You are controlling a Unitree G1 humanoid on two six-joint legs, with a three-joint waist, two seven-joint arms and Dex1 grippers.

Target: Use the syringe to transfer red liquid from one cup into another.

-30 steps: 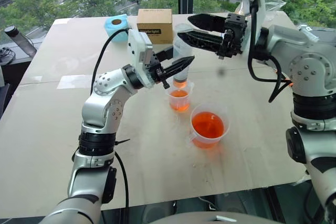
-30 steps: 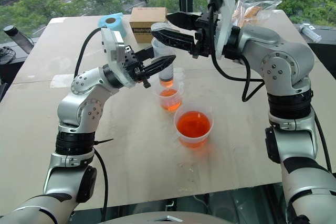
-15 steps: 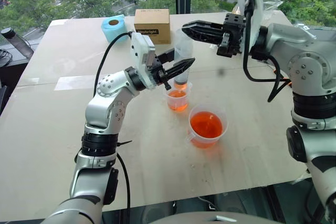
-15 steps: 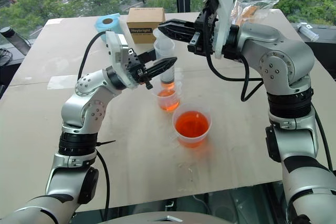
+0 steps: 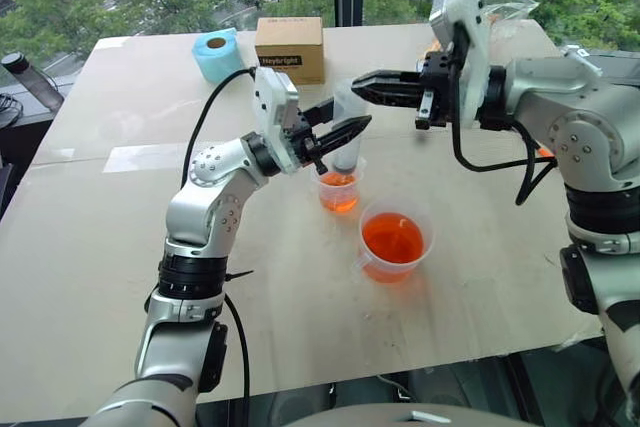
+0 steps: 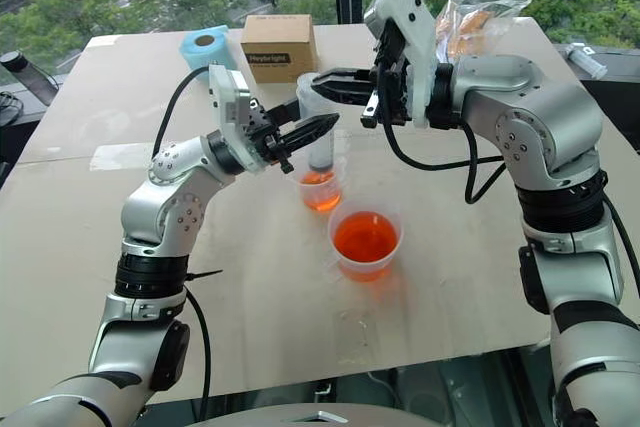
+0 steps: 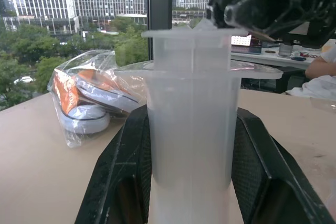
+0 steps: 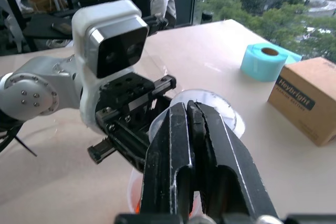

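Note:
My left gripper (image 5: 343,123) is shut on the barrel of the syringe (image 5: 348,137), holding it upright with its nozzle inside the rim of the smaller cup (image 5: 340,191). That cup holds some red liquid (image 5: 340,197). The wider cup (image 5: 393,243) stands just in front and to the right of it, also with red liquid (image 6: 365,237) in it. In the left wrist view the black fingers (image 7: 126,182) flank the whitish barrel (image 7: 191,145). My right gripper (image 5: 360,83) is shut, empty, pointing left, its tips at the plunger's flat top (image 8: 212,106).
A cardboard box (image 5: 293,47) and a blue tape roll (image 5: 220,53) stand at the table's far edge behind the cups. A clear plastic bag (image 6: 480,22) with items lies at the far right. A dark bottle (image 5: 22,67) sits off the table's left side.
My right gripper has shut from open and come down to the top of the syringe's plunger. The left gripper still holds the syringe over the smaller cup.

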